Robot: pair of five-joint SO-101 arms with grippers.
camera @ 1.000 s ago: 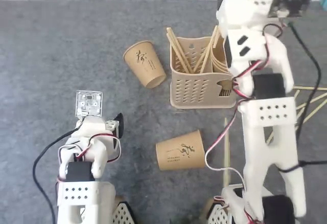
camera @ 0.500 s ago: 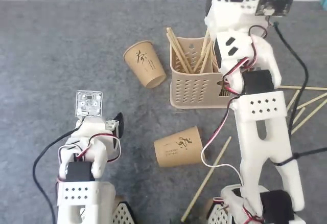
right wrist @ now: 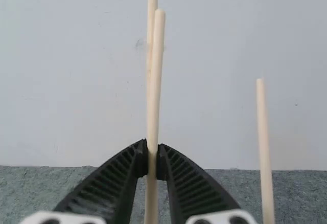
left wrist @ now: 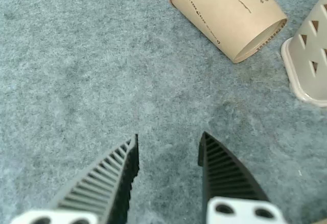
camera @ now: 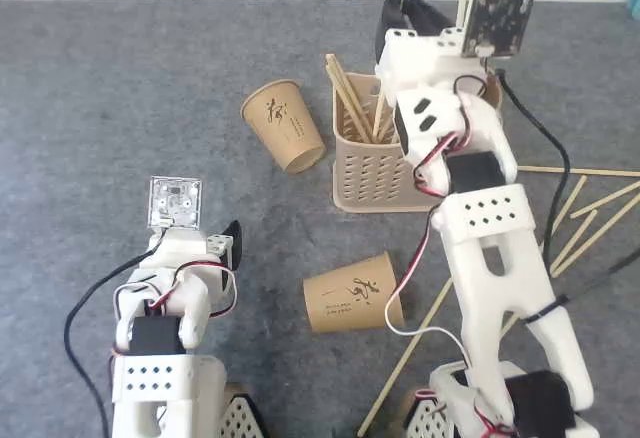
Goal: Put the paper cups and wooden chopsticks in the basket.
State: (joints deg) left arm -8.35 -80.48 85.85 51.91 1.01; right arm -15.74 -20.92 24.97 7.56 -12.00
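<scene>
The grey counter (camera: 120, 78) carries everything, and I place it all from the basket (camera: 385, 173).

My right arm stretches over the side of the basket nearest my bases and hides part of its rim. My right hand (right wrist: 152, 155) is above the basket, closed to a narrow slit and pinching what look like two held chopsticks (right wrist: 153, 81), which stand upright one behind the other. Another upright stick (right wrist: 263, 147) stands beside them, apart from my fingers. I cannot tell what its lower end rests on.

My left arm is folded well away from the basket, on my left. My left hand (left wrist: 169, 137) hangs low over bare counter, its two fingers parted with nothing between them.

The basket stands upright, and a bundle of chopsticks (camera: 350, 98) leans inside it against the wall on my left.

One paper cup (camera: 283, 125) lies tilted just beside that same wall, outside the basket, with its mouth away from my bases. A second paper cup (camera: 353, 293) lies on its side on the counter between the basket and my bases, apart from the basket.

Several loose chopsticks (camera: 590, 208) lie scattered on the counter to the right of the basket. One long chopstick (camera: 415, 353) lies slanted just beside the second cup.
</scene>
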